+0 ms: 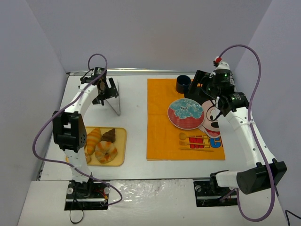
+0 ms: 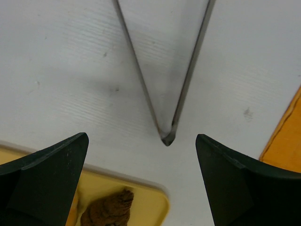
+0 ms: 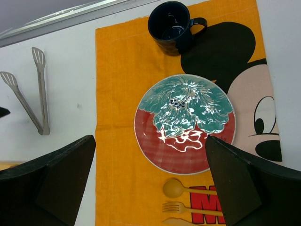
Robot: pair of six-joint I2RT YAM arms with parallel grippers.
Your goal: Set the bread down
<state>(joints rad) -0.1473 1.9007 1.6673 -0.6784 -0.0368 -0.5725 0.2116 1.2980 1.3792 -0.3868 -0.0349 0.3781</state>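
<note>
Dark chocolate-brown wedge of bread (image 1: 109, 135), smallest piece on the yellow tray (image 1: 120, 143), toward its far right corner, just beside the ridged golden croissant (image 1: 92, 140) and the round tan donut (image 1: 106, 151). Judged light, soft and crumbly; rough surface, not slippery; likely to dent under a hard squeeze. Best taken across the two flat flanks at mid-wedge, with gentle closure, clear of the neighbours. Thin tip probably fragile.

Thin metal tongs (image 2: 167, 136) upright on the white table (image 1: 136, 141) beyond the tray, hinge end nearest it. Left gripper (image 2: 141, 139) above that hinge, jaws spread wide, nothing held. Right gripper (image 3: 150, 141) over the glossy red-and-teal plate (image 1: 186, 113) on the orange cloth placemat (image 1: 157, 136), jaws likewise wide apart and empty. Dark blue mug (image 1: 183, 84) at the placemat's far edge.
</note>
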